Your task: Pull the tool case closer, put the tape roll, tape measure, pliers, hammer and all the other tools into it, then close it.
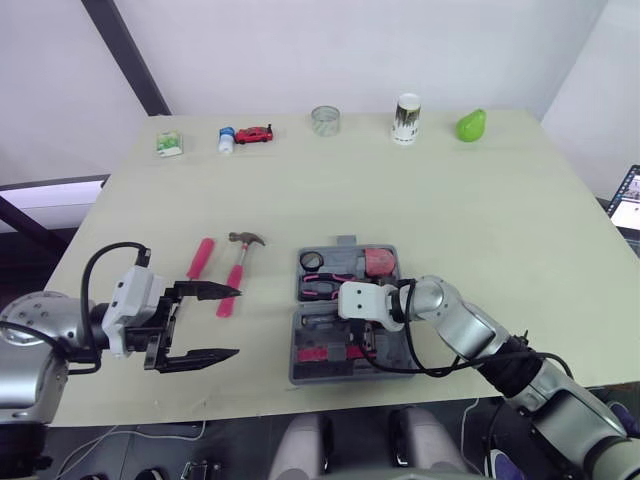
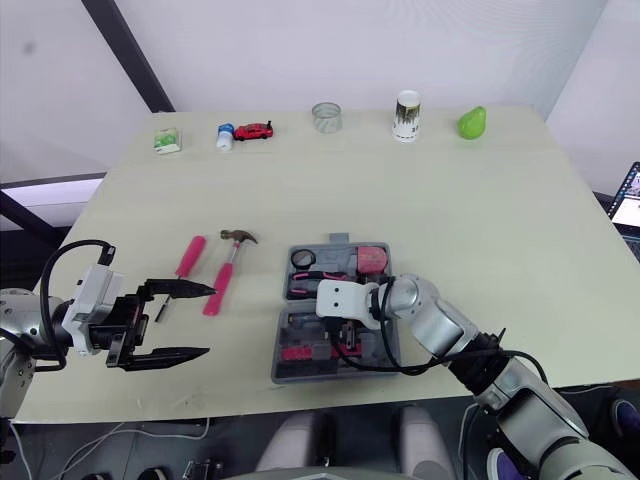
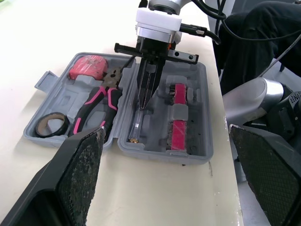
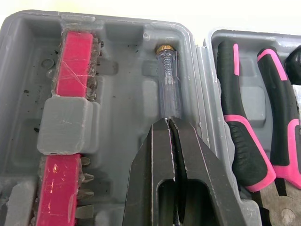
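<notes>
Right tool (image 4: 168,120) clamps clear, ribbed screwdriver (image 4: 168,80) inside grey moulded plastic case (image 4: 123,96).

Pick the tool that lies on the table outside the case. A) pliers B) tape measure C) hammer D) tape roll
C: the hammer lies on the table to the left of the open case, which holds the pliers and tape roll.

screwdriver (image 4: 168,89) tip behind right gripper (image 4: 169,123), pliers (image 4: 242,141) cropped
</notes>
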